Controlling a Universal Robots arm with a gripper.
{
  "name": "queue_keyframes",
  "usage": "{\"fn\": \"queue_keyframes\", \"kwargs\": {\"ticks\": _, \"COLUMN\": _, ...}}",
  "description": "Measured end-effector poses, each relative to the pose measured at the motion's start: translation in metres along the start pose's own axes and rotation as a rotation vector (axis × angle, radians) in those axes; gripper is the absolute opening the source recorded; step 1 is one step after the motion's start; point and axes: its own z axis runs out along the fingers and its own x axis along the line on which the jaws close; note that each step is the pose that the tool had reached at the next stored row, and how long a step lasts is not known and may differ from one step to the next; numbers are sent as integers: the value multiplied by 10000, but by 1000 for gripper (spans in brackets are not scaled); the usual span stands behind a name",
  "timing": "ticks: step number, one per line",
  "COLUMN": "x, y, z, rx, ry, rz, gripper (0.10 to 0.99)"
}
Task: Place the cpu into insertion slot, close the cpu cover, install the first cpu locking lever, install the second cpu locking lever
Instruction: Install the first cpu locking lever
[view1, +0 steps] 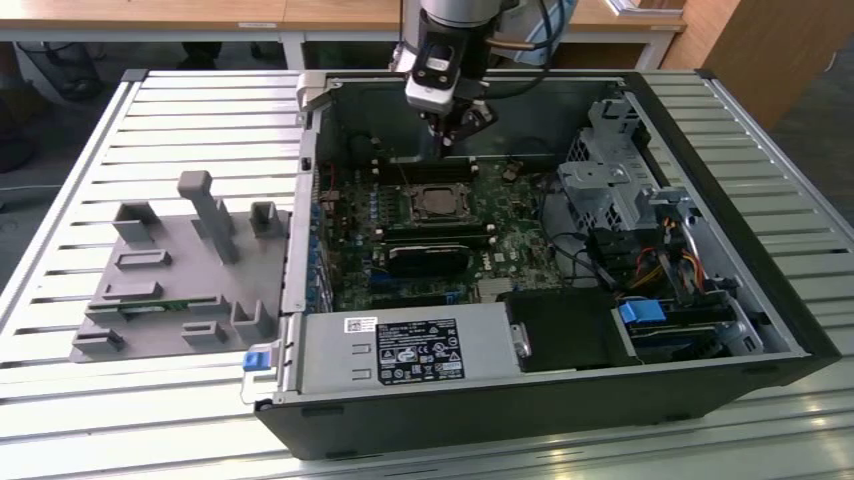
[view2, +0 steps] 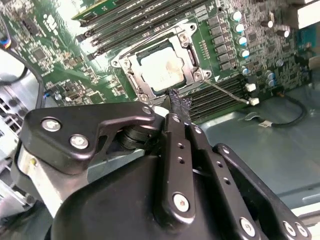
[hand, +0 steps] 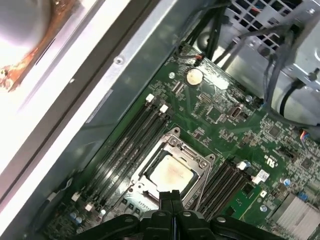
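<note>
One cpu (view2: 161, 70) beneath cpu cover (view2: 191, 57)

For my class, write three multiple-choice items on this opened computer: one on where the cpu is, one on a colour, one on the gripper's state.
1. Where is the cpu? A in the insertion slot; B on the grey rack outside the case; C on the case floor.
2. What colour is the motherboard? A red; B green; C white.
3. How are the fingers of the gripper? A wide open; B shut on a cable; C shut, empty.
1 A: it sits inside the socket frame. 2 B: the board is green. 3 C: the fingers meet with nothing between.
</note>
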Motion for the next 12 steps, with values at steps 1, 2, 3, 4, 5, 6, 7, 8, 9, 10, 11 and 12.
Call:
{"fn": "queue_keyframes", "kwargs": {"ticks": 1, "x": 0, "y": 0, "z": 0, "rx": 1, "ry": 0, "rz": -180, "gripper": 118}}
{"fn": "queue_keyframes", "kwargs": {"ticks": 2, "x": 0, "y": 0, "z": 0, "rx": 3, "ry": 0, "rz": -360, "gripper": 118}}
{"fn": "queue_keyframes", "kwargs": {"ticks": 3, "x": 0, "y": 0, "z": 0, "rx": 4, "ry": -1, "rz": -556, "gripper": 118}}
{"fn": "queue_keyframes", "kwargs": {"ticks": 4, "x": 0, "y": 0, "z": 1, "rx": 6, "ry": -1, "rz": -737, "gripper": 118}}
{"fn": "queue_keyframes", "kwargs": {"ticks": 5, "x": 0, "y": 0, "z": 1, "rx": 7, "ry": -1, "rz": -916, "gripper": 118}}
{"fn": "queue_keyframes", "kwargs": {"ticks": 6, "x": 0, "y": 0, "z": 1, "rx": 8, "ry": -1, "rz": -1096, "gripper": 118}}
{"fn": "queue_keyframes", "kwargs": {"ticks": 7, "x": 0, "y": 0, "z": 1, "rx": 9, "ry": -1, "rz": -1270, "gripper": 118}}
{"fn": "queue_keyframes", "kwargs": {"ticks": 8, "x": 0, "y": 0, "z": 2, "rx": 10, "ry": -1, "rz": -1456, "gripper": 118}}
{"fn": "queue_keyframes", "kwargs": {"ticks": 9, "x": 0, "y": 0, "z": 2, "rx": 11, "ry": -1, "rz": -1635, "gripper": 118}}
{"fn": "queue_keyframes", "kwargs": {"ticks": 10, "x": 0, "y": 0, "z": 2, "rx": 12, "ry": -1, "rz": -1826, "gripper": 118}}
{"fn": "queue_keyframes", "kwargs": {"ticks": 11, "x": 0, "y": 0, "z": 3, "rx": 13, "ry": -1, "rz": -2007, "gripper": 118}}
{"fn": "queue_keyframes", "kwargs": {"ticks": 12, "x": 0, "y": 0, "z": 3, "rx": 14, "ry": -1, "rz": -2183, "gripper": 118}}
